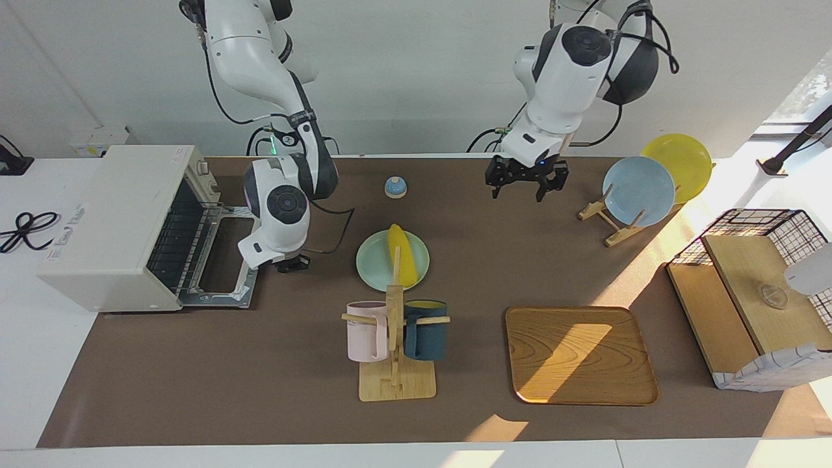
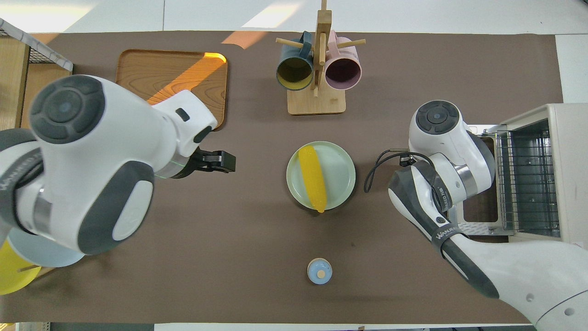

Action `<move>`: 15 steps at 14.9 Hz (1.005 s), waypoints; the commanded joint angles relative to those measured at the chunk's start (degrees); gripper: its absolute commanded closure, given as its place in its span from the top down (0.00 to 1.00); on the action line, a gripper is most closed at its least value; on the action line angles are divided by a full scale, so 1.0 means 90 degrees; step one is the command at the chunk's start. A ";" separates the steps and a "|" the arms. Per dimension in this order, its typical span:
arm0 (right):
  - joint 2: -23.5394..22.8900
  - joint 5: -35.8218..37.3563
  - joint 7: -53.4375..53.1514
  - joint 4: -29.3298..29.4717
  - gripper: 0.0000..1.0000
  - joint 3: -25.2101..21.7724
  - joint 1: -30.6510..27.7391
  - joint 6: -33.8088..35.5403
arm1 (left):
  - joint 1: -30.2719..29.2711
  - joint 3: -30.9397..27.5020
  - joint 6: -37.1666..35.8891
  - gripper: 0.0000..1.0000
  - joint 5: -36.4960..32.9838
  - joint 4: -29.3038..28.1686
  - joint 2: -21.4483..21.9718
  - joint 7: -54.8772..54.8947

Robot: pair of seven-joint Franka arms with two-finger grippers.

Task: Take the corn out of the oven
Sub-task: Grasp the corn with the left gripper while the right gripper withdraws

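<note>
The yellow corn [image 1: 403,255] lies on a light green plate [image 1: 372,268] in the middle of the table; it also shows in the overhead view [image 2: 313,178] on the plate [image 2: 343,171]. The white oven [image 1: 107,227] stands at the right arm's end with its door [image 1: 224,263] folded down flat, and its wire rack [image 2: 526,179] is bare. My right gripper [image 1: 292,263] hangs low beside the open door, between the oven and the plate. My left gripper [image 1: 526,185] is open and empty, raised over bare table mat.
A wooden mug rack [image 1: 394,364] with a pink and a dark blue mug stands beside the plate, farther from the robots. A wooden tray [image 1: 578,354], a small blue bell [image 1: 395,187], a stand with blue and yellow plates [image 1: 640,188] and a wire basket with boards [image 1: 754,305] are also there.
</note>
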State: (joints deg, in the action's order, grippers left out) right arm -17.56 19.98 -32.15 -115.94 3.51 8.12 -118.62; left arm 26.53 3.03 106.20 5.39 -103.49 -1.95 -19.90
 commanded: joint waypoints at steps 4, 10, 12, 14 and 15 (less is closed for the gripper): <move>0.0262 0.0776 0.0650 -0.0390 0.00 0.0059 -0.0365 0.0074 | 0.1191 -0.0122 0.1470 1.00 0.0416 0.0189 -0.1382 -0.0718; 0.0572 0.1071 0.2698 0.1045 0.00 0.0079 -0.0803 0.1791 | 0.1789 -0.0141 0.2251 1.00 0.0368 0.1206 -0.2974 -0.1275; 0.1060 0.0994 0.3481 0.1036 0.00 0.0079 -0.1193 0.1958 | 0.1818 -0.0141 0.2496 1.00 0.0242 0.1100 -0.3016 -0.1275; 0.1335 0.0799 0.3923 0.1046 0.00 0.0079 -0.1488 0.2105 | 0.1799 -0.0141 0.2545 1.00 0.0231 0.1021 -0.3025 -0.1266; 0.1423 0.0721 0.3934 0.1046 0.00 0.0079 -0.1546 0.2173 | 0.1808 -0.0141 0.2662 1.00 0.0231 0.0914 -0.3025 -0.1275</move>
State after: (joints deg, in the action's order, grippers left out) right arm -5.46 26.40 1.10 -106.20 3.97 -3.55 -98.61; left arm 42.05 2.58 128.68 8.31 -94.62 -29.33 -30.96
